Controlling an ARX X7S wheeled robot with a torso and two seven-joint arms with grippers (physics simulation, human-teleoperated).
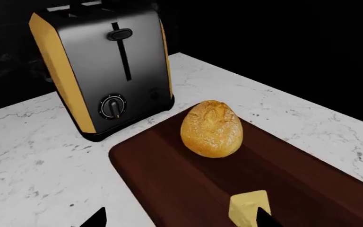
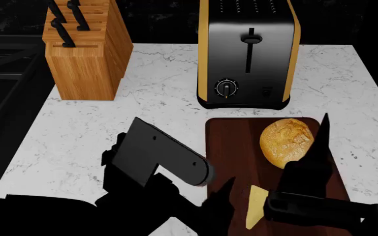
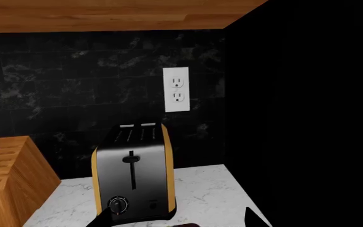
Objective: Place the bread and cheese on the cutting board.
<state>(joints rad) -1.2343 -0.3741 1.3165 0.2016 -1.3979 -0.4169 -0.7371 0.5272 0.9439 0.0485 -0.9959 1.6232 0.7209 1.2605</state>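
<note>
The bread (image 1: 211,128), a round crusty loaf, rests on the dark reddish cutting board (image 1: 188,184) near its end by the toaster. The pale yellow cheese (image 1: 248,206) wedge stands on the same board. My left gripper (image 1: 181,220) is open and hovers over the board, its fingers wide apart; one fingertip (image 1: 266,220) is right beside the cheese without gripping it. In the head view the bread (image 2: 286,142) and cheese (image 2: 256,206) lie on the board (image 2: 232,147). My right gripper (image 3: 181,218) is open with nothing in it, raised above the board and facing the toaster; one finger (image 2: 320,142) rises next to the loaf.
A black and yellow toaster (image 2: 248,54) stands just behind the board. A light wooden knife block (image 2: 84,49) sits at the back left of the white marble counter (image 2: 143,103). A wall outlet (image 3: 176,90) is above the toaster. The counter's edge runs close on the right.
</note>
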